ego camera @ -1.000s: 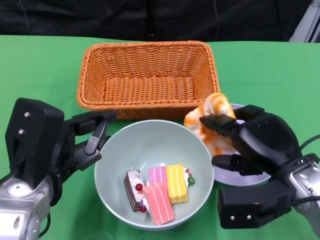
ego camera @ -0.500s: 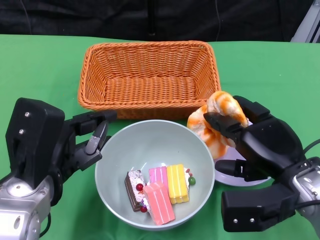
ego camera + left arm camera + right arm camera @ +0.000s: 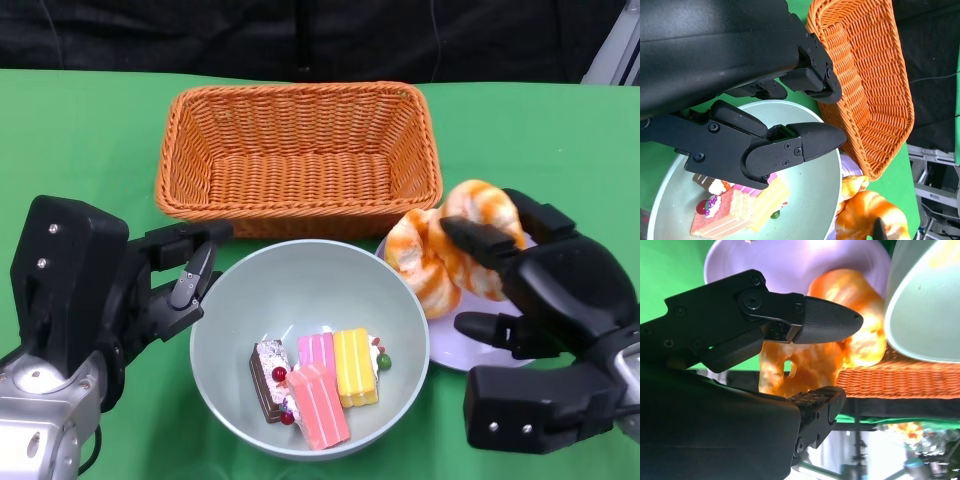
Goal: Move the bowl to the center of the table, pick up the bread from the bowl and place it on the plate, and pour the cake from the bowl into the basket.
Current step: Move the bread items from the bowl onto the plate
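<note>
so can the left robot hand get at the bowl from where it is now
Probably yes. The left robot hand sits right beside the bowl, fingers apart and holding nothing, with nothing between them. The right robot hand, holding the bread over the plate, is off to the other side.

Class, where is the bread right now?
In the head view, the bread is at the right, held by the right hand over the plate, beside the bowl.

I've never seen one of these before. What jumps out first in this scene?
Probably the orange-glazed bread, gripped by the right robot hand above a lilac plate at the right of the green table. Next, the pale green bowl in front, holding bright slices of cake, with the left robot hand at its rim. Behind them sits an empty orange wicker basket.
</note>
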Action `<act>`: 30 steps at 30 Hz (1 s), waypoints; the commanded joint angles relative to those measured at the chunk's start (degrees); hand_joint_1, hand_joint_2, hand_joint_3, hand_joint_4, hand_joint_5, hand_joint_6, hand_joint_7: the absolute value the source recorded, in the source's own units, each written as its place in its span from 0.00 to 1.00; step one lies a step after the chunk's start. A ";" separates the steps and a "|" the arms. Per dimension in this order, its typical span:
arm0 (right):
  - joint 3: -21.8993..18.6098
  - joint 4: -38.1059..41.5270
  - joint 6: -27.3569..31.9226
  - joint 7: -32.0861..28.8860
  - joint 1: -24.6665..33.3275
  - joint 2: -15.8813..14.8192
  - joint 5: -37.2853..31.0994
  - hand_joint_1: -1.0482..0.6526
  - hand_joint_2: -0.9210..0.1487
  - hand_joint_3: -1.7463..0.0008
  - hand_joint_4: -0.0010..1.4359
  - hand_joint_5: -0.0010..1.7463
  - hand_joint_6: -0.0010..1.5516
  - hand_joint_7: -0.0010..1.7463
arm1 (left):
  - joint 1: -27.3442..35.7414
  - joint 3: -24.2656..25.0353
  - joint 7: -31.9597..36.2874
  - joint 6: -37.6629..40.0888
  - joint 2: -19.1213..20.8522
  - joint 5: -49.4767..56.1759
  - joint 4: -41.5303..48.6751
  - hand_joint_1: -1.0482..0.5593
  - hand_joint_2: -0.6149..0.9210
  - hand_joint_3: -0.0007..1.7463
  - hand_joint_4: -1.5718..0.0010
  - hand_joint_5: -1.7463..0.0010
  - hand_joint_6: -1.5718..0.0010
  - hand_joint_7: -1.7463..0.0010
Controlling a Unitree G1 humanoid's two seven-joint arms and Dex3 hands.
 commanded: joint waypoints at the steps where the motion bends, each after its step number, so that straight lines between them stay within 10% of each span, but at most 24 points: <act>1: -2.05 -0.72 0.13 0.62 1.70 -0.83 2.28 0.06 0.00 0.67 0.00 0.00 0.14 0.00 | -0.27 0.63 -0.61 0.02 0.75 -0.56 -0.26 0.18 1.00 0.41 0.68 0.99 0.64 1.00; 30: -10.09 -15.72 -4.00 3.50 10.01 -2.33 8.15 0.09 0.00 0.71 0.03 0.01 0.15 0.01 | -0.44 0.57 -0.44 -0.32 -0.02 -0.48 -0.30 0.19 1.00 0.41 0.68 0.99 0.64 1.00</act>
